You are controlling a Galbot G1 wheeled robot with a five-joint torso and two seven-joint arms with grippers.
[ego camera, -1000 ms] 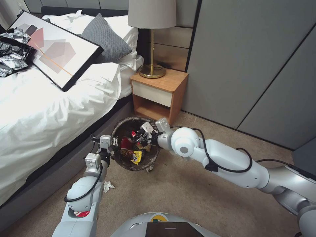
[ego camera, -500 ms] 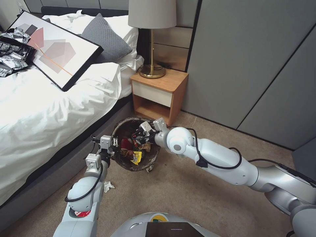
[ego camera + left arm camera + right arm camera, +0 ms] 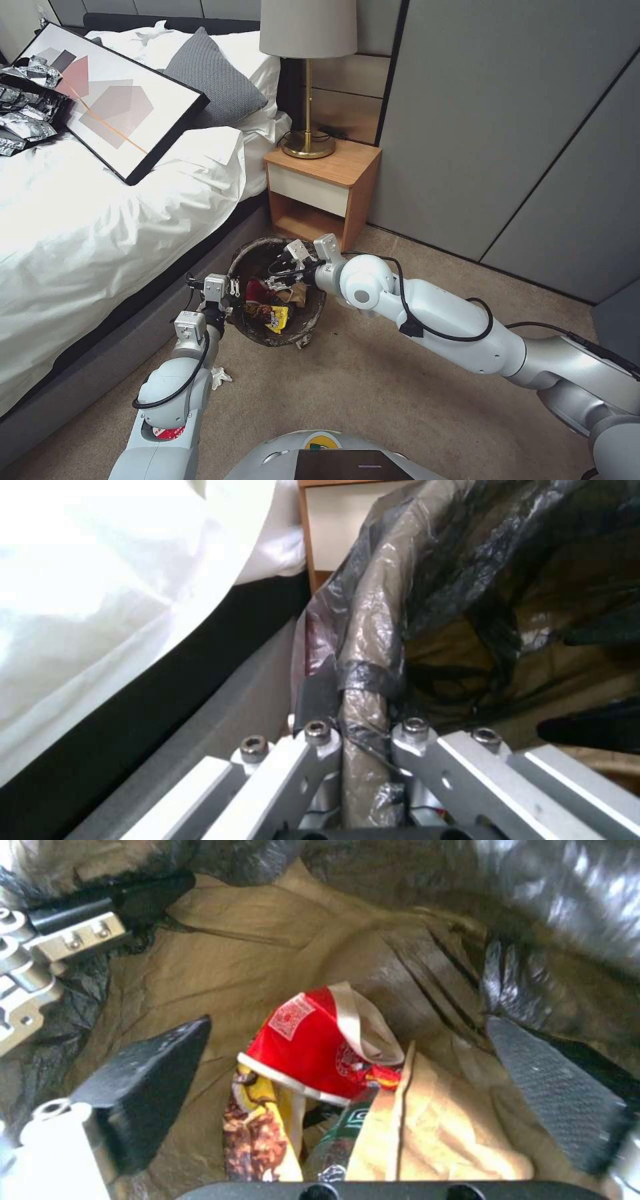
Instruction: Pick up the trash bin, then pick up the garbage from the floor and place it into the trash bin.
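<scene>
Right pincer (image 3: 347,1100) hangs over the bin mouth, pads spread wide, holding nothing. Below it lie a red-and-white packet (image 3: 313,1050), yellow snack wrapper (image 3: 263,1130), green-label bottle (image 3: 343,1135) and brown paper bag (image 3: 427,1135), all inside. Left pincer (image 3: 363,740) is clamped on the bagged rim of the trash bin (image 3: 248,328), held beside the bed (image 3: 100,233). One white scrap (image 3: 219,377) lies on the carpet by the left arm; task looks nearly done.

Trash bins: 1 (image 3: 277,293)
Packets in bin: 1 red-and-white (image 3: 310,1045), 1 yellow (image 3: 263,1130)
Paper bags in bin: 1 (image 3: 427,1135)
Bottles in bin: 1 (image 3: 337,1140)
</scene>
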